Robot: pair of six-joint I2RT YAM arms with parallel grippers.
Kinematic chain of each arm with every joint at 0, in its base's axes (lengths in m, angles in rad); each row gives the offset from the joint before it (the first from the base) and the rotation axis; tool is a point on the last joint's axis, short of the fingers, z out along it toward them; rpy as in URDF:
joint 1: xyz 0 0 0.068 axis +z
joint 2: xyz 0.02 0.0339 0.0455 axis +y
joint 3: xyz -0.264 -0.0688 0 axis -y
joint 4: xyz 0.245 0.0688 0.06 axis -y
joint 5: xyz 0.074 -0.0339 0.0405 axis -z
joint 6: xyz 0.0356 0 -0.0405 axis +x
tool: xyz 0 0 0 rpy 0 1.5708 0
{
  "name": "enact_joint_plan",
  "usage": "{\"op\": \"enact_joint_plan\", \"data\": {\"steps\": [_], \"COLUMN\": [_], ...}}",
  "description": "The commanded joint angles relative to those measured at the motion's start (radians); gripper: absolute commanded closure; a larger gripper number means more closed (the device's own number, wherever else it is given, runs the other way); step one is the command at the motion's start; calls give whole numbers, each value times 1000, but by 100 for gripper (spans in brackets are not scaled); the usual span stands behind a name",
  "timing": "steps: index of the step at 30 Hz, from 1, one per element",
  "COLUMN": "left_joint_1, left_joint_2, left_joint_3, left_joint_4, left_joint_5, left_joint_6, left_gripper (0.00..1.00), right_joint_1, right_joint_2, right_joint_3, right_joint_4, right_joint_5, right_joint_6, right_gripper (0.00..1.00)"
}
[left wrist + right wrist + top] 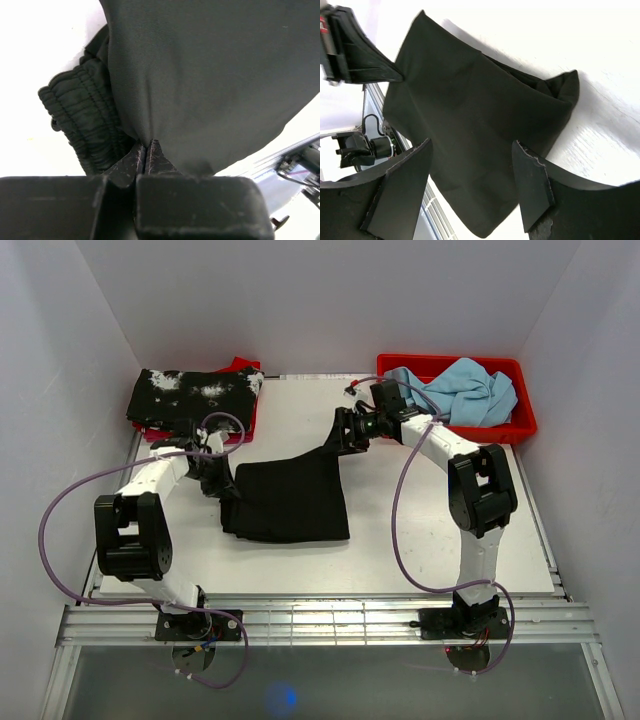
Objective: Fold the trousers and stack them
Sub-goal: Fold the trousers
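**Left gripper clamped on trousers, right gripper open above them**

Count: one pair of trousers, two grippers, two red bins, one blue cloth, one black garment with white splotches.

Trousers: plain black, folded to a rough rectangle, lying mid-counter between my two arms.

My left gripper: jaws pressed together, with a fold of the trousers' near-left edge pinched at the tips. My right gripper: jaws wide apart at the far-right corner of the trousers. Nothing is clamped, and black fabric shows below the gap.

Hard to make out:
- From overhead, black fingers merge with black fabric, so the left pinch can't be read there.
- From overhead I can't tell whether my right gripper touches the cloth or hangs just above it.
- The left red bin is mostly covered by the black garment with white splotches. Only a corner and two edges show.
- The blue cloth is heaped in the right red bin and hides part of its floor.

View differences:
- Only the left wrist view shows the gathered elastic waistband, bunched just left of the pinch.
- Only the right wrist view shows one trouser corner peaked up off the counter, with my left gripper biting the opposite edge.
- The bins appear only in the overhead view.
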Motion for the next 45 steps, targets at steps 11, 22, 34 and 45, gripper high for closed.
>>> {"op": "enact_joint_plan", "data": {"steps": [11, 22, 34, 45], "left_joint_1": [103, 249, 254, 332], "left_joint_2": [-145, 114, 18, -173], "left_joint_3": [112, -139, -130, -120], "left_joint_4": [-146, 233, 252, 178], "left_joint_5": [194, 301, 442, 200], "left_joint_6": [-25, -51, -78, -12], "left_gripper": [100, 100, 50, 57], "right_joint_1": [-16, -2, 135, 285], "right_joint_2": [-76, -62, 30, 166], "right_joint_3": [-46, -77, 110, 315], "right_joint_4": [-16, -2, 7, 70], "right_joint_5": [15, -22, 9, 88], "right_joint_6": [-58, -75, -29, 120], "right_gripper": [31, 36, 44, 48]}}
